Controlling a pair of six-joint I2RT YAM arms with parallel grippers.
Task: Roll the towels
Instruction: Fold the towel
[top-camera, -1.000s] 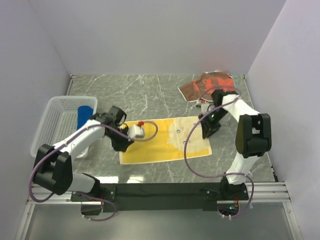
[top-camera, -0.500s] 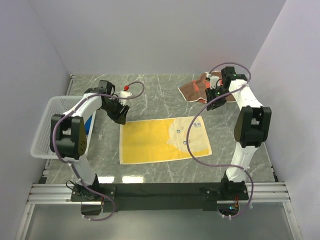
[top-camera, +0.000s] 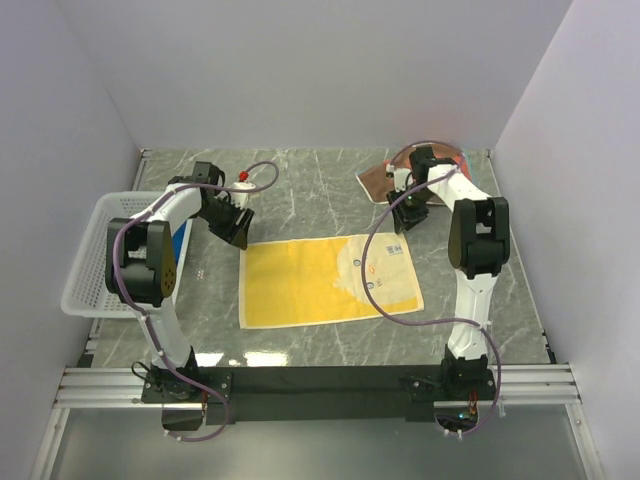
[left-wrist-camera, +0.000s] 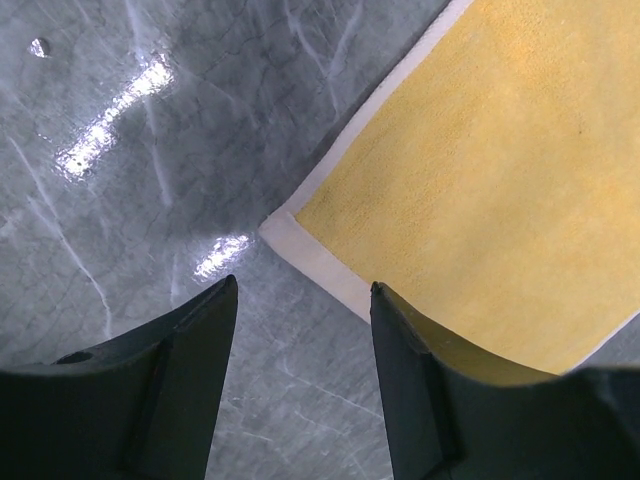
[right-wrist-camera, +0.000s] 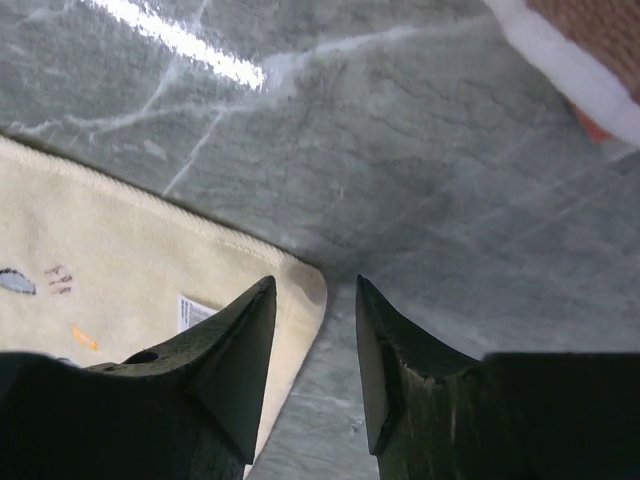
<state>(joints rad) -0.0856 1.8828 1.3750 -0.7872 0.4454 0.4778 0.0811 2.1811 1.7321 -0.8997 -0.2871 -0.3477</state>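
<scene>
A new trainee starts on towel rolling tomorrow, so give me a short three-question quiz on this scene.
1. True or false: the yellow towel is already rolled up.
2. Which corner of it lies below the left tool? A near left, B far left, C far right.
3. Fill in: the blue towel lies in the white ___.
Key: 1 false, it lies flat on the table; 2 B; 3 basket.
</scene>
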